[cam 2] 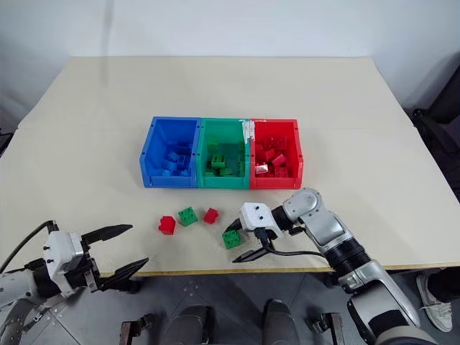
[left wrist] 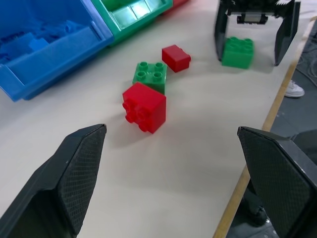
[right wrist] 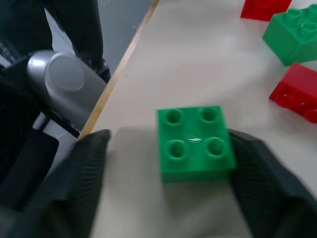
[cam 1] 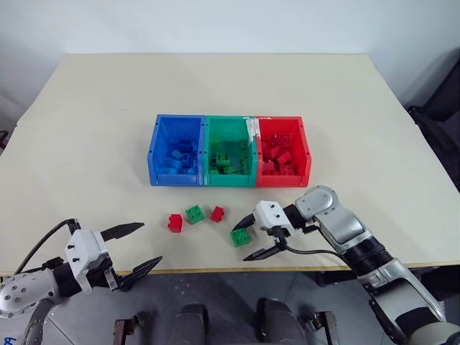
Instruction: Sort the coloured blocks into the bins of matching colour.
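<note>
No readable text, label, brand, number or sign is showing anywhere. A whitish patch is sitting on the wall between the green bin [cam 1: 230,152] and the red bin [cam 1: 283,152], at the green bin's 2 o'clock corner; it may be a sticker or tape, but nothing legible is appearing on it.

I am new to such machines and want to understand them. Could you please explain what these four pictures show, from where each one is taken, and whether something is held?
This is a two-armed robot at a table. Two pictures come from its head, looking down; the other two come from cameras on its wrists.

Three joined bins stand on the table: the blue bin, green bin and red bin, each already holding bricks. In front lie two red bricks and a green brick.

The left gripper is open, holding nothing. The right gripper straddles another green brick, which sits on the table; one finger seems to touch it, the other stands apart.
</note>
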